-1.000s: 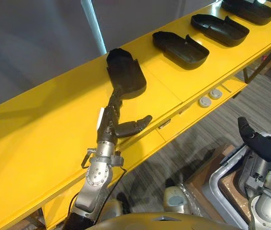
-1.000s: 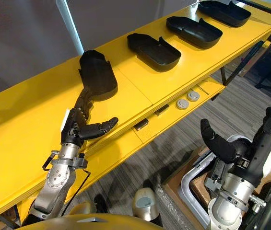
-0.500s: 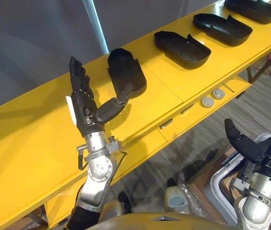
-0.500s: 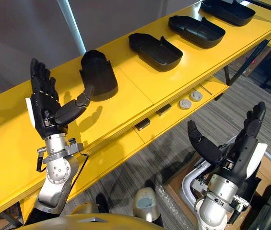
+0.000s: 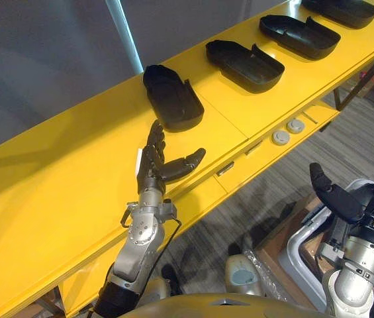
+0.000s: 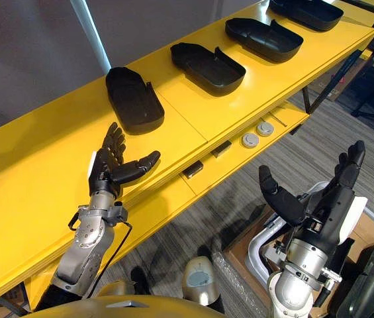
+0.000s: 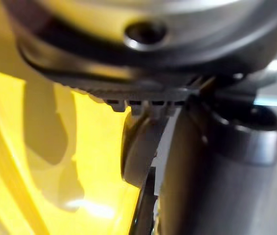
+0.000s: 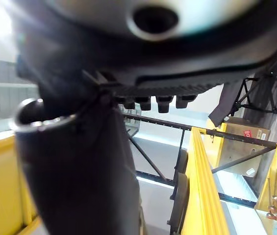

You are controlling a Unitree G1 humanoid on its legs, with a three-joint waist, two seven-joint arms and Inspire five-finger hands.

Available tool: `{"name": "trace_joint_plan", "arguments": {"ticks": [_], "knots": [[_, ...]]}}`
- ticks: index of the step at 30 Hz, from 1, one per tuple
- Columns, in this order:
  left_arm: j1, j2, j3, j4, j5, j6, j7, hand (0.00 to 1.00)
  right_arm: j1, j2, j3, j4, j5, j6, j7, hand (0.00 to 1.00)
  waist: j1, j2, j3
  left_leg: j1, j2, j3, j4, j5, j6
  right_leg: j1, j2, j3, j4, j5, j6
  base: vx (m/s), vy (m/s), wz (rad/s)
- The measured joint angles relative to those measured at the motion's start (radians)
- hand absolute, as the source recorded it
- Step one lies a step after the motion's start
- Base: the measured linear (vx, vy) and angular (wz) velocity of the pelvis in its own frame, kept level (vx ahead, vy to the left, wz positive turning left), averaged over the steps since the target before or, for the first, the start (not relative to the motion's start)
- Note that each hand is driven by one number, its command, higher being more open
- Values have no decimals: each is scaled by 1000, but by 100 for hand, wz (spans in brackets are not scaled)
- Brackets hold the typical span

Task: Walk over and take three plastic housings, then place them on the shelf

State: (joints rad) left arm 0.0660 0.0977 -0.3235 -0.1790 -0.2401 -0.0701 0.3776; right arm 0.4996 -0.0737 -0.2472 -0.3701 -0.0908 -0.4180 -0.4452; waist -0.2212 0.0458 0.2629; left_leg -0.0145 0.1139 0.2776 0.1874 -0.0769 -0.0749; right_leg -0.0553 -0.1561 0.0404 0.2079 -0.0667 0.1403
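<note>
Plastic housings (image 5: 173,99), black: four lay in a row on the yellow table (image 5: 54,199). Left hand (image 5: 152,165): spread wide, empty, near the nearest housing, apart. Right hand (image 6: 319,209): spread, empty, beside the table.

A long yellow shelf (image 5: 74,172) runs from the near left to the far right. Four black housings lie on its top in a row, well apart: the first housing (image 5: 170,98) nearest, then the second housing (image 5: 245,65) and the third housing (image 5: 299,36), both hollow side up, and the fourth housing (image 5: 340,10) farthest right. Two round grey buttons (image 5: 287,132) sit side by side on its lower front ledge.
</note>
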Motion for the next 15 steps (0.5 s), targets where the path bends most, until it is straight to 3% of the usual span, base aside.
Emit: {"name": "trace_joint_plan", "arguments": {"ticks": [15], "knots": [[-25,-2,-15,0,-28,-10,-20,100,-3,0,5,-39,0,0,-1,100,-1,11,13,-10,-1,1,-2,3,2,-12,-1,1,3,3,-4,-1,-1,-1]]}}
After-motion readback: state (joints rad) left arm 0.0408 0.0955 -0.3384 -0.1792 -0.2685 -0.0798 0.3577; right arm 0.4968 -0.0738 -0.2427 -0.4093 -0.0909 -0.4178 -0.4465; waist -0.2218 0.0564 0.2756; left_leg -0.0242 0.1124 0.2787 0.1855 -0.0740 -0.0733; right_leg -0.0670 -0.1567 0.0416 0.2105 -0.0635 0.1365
